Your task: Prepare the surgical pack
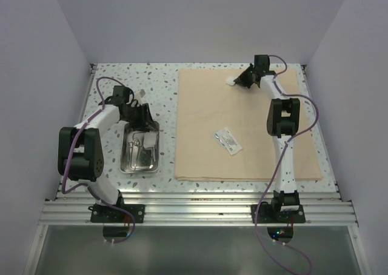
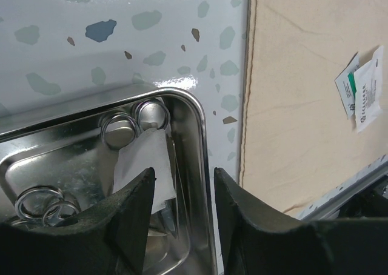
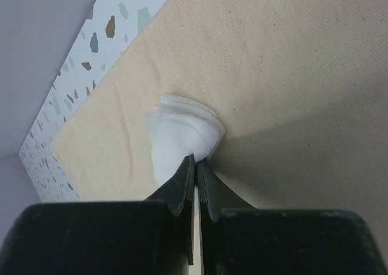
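The beige cloth [image 1: 254,117] lies flat on the right half of the table, and the clear packet [image 1: 227,140] rests near its middle. At the cloth's far edge my right gripper [image 3: 197,160] is shut on a small stack of white gauze squares [image 3: 182,132], pinching its near edge. The steel tray [image 1: 124,160] sits to the left of the cloth and holds scissors [image 2: 42,205] and another gauze square [image 2: 142,163]. My left gripper [image 2: 183,175] is open, one finger above the tray and one above the table just past its right rim [image 2: 203,135]. Neither finger touches the rim.
The speckled tabletop [image 1: 157,87] is walled at the back and on both sides. A metal rail [image 1: 194,211] runs along the near edge, by the arm bases. The packet [image 2: 364,90] and cloth [image 2: 303,105] also show to the right in the left wrist view.
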You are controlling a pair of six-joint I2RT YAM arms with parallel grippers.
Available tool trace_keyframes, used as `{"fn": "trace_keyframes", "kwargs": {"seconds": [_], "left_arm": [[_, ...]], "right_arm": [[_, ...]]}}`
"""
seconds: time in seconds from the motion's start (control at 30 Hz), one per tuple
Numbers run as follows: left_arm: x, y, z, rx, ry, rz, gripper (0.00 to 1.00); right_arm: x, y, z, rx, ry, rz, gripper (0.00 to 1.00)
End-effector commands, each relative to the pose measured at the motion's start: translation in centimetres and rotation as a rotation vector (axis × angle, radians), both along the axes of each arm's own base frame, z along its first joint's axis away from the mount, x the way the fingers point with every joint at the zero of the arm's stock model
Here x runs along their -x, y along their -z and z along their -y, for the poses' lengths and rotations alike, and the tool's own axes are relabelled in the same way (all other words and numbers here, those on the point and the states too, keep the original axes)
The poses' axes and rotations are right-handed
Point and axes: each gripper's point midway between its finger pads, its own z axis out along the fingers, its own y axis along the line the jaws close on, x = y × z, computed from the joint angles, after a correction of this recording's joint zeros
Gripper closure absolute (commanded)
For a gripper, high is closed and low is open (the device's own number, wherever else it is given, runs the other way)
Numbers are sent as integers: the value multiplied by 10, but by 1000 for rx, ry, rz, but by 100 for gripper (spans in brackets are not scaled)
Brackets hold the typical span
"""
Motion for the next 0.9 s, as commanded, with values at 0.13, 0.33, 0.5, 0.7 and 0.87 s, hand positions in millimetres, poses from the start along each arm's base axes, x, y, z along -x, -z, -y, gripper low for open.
{"fn": "trace_keyframes", "kwargs": {"seconds": [0.13, 0.33, 0.5, 0.7, 0.87], "left_arm": [[-12, -38, 30, 216, 63, 145, 43], [-13, -78, 57, 428, 135, 267, 32], [-10, -113, 73, 561, 156, 373, 16], [7, -139, 95, 682, 224, 418, 9], [25, -167, 113, 789, 293, 491, 2]], "right_arm": [[14, -80, -21, -13, -139, 115, 100], [103, -146, -58, -42, -374, 176, 100], [207, -173, -109, -90, -604, 181, 100], [306, -191, -166, -258, -857, 199, 100], [338, -201, -182, -359, -950, 204, 100]]}}
